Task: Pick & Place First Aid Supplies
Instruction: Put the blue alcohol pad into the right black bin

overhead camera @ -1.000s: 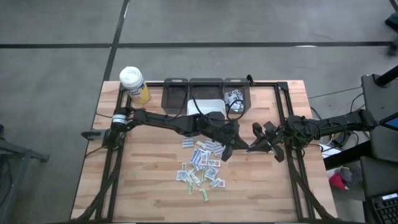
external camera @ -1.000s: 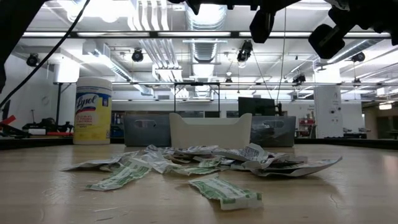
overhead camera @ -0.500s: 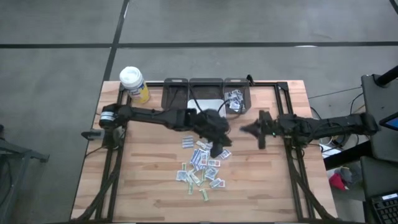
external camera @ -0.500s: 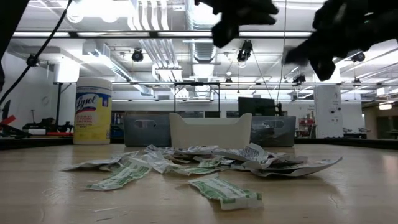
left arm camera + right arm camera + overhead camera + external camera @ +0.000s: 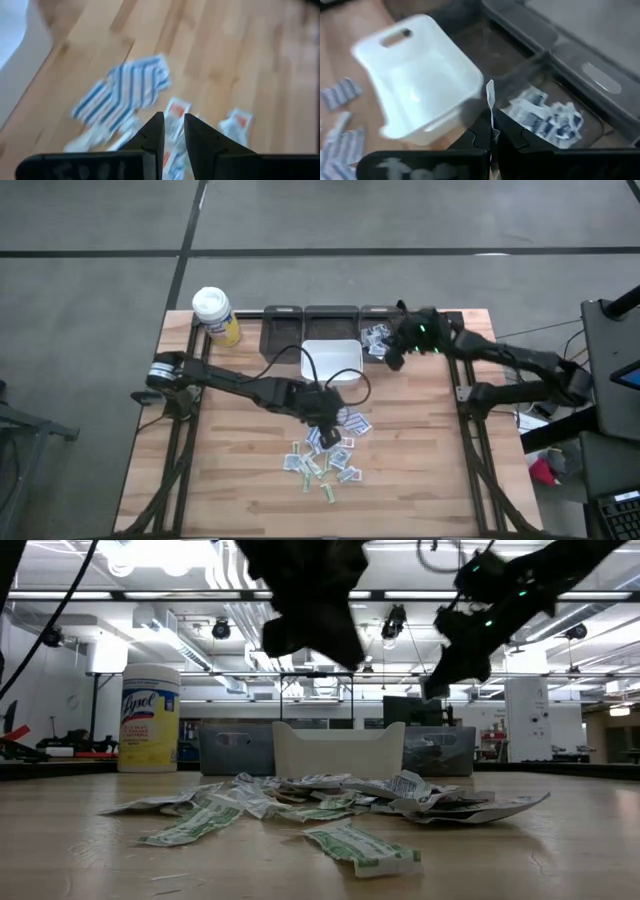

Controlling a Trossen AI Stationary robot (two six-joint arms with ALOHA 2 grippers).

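The first aid supplies (image 5: 325, 455) lie in a loose pile of small flat packets on the wooden table, also seen in the low view (image 5: 320, 805). My left gripper (image 5: 326, 423) hovers over the pile's far part, and its fingers (image 5: 174, 131) stand slightly open with nothing between them. My right gripper (image 5: 393, 358) is above the table's far edge, by the right dark tray (image 5: 377, 338), and it is shut on a thin white packet (image 5: 491, 102). My right gripper pinches one thin white packet at its lower end (image 5: 491, 125) between its two fingers. The packet stands out edge-on past the fingertips, lifted clear. The fingers slant down from the table's right, by the near right corner of the right dark tray.
Three dark trays (image 5: 283, 330) line the far edge; the right one holds several packets. A white bin (image 5: 335, 358) stands in front of them. A yellow wipes bottle (image 5: 215, 315) with a white cap stands at the far left corner. Bare wood lies left and right of the pile.
The two grippers were close together right of the pile and have parted. My left gripper has gone toward the table's left and down over the pile, tipping downward. My right gripper has swung toward the far edge to the right dark tray.
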